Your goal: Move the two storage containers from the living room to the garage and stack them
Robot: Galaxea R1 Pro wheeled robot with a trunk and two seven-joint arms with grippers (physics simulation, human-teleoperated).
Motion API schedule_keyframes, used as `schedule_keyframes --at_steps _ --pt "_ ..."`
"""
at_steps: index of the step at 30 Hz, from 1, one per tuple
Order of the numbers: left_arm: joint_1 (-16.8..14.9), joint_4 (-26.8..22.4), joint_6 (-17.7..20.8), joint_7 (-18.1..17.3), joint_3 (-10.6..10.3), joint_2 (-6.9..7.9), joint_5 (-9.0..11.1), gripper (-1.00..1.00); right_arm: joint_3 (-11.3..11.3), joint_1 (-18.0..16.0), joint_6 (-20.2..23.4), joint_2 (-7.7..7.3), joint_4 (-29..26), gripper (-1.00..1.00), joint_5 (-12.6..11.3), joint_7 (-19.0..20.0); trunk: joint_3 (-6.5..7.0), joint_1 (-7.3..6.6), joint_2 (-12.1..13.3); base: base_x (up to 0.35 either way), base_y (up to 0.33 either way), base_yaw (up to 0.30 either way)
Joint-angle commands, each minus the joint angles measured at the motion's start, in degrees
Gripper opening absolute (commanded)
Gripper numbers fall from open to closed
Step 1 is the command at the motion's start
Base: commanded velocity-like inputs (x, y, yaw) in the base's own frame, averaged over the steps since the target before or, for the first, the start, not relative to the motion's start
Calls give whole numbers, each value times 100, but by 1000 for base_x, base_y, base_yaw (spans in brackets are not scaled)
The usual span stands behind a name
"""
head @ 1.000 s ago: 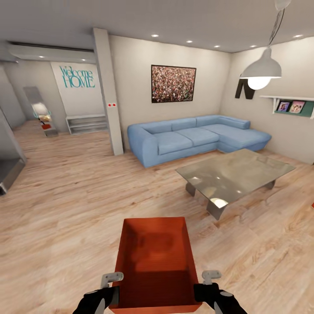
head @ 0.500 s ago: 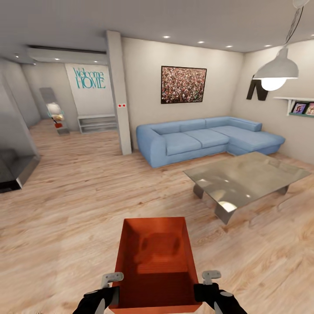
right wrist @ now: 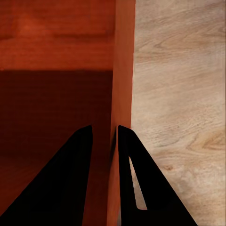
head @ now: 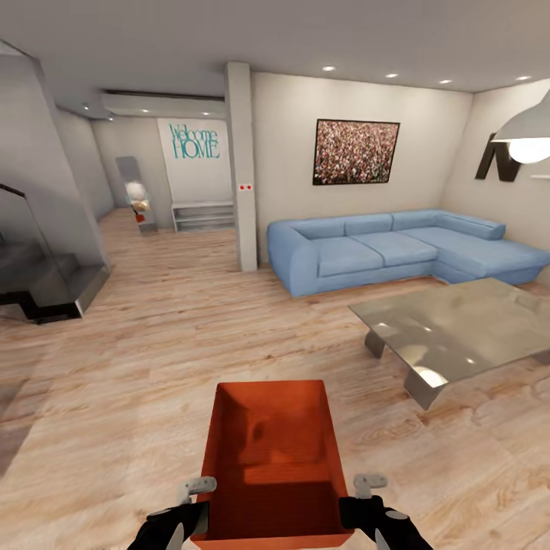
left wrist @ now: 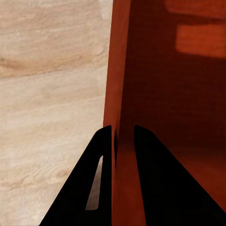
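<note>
On the far pale wall (head: 195, 164) of the hallway beyond the living room, we read teal lettering (head: 195, 141) in two lines: "Welcome" above "HOME". At the right edge, a large dark letter shape (head: 493, 156) hangs on the beige wall, partly hidden by the lamp; we cannot tell which letter it is. We find no other legible text.

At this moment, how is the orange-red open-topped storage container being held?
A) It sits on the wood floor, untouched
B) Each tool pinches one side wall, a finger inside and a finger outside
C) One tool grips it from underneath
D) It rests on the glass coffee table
B: both wrist views show the left tool and right tool straddling a thin wall of the orange-red open-topped storage container, carried above the light wood plank floor.
</note>
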Motion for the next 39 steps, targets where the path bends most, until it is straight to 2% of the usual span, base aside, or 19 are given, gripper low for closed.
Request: schedule_keyframes --at_steps 1,17,39 --pt "-3 -21 -161 71 24 5 -122 -100 -15 -1 32 -8 2 -100 21 -9 -2 1 -6 0 0 246" --pt "-3 -21 -161 74 24 14 -131 -100 -14 -1 32 -8 2 -100 17 -11 104 1 -6 0 0 207" --pt "-3 -22 -161 79 24 14 -131 -100 -19 -1 32 -8 2 -100 20 -8 259 1 -6 0 0 148"
